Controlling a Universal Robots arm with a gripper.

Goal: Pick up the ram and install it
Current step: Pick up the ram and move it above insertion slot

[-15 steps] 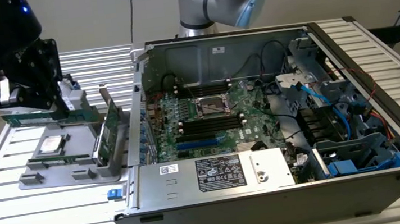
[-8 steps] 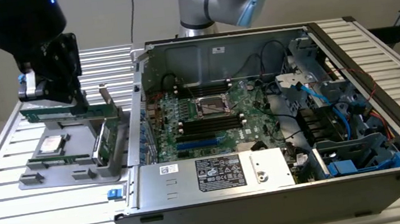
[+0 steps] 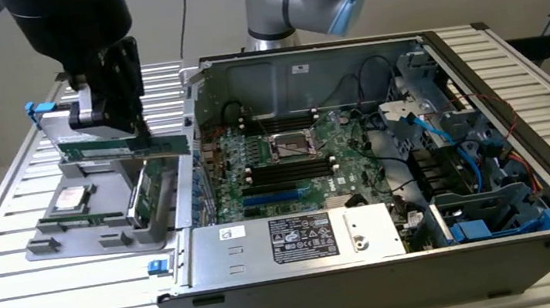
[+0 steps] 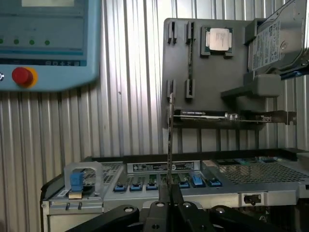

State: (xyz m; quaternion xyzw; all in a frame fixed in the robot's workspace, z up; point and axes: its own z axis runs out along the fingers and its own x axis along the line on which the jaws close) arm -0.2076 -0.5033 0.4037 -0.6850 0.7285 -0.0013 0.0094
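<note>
One slatted metal surface carries everything. On it the open computer case takes the most room, with a gray holder tray just beside it on the exterior view's left.

The claw hangs above that tray with its fingers pressed together on the ram, pinching it. In the exterior view the green stick lies level under the claw and sticks out past the fingers on both sides. It is clear of the tray below and just short of the case wall. In the wrist view the ram shows edge-on as a thin line running straight out from between the fingertips of the claw.

As I read it, the pick-up is done and the carry toward the case is the step in hand. The black memory slots on the board are well apart from the stick. Installing it would call for lining its long edge up with one slot, square and level, before any press.
</note>
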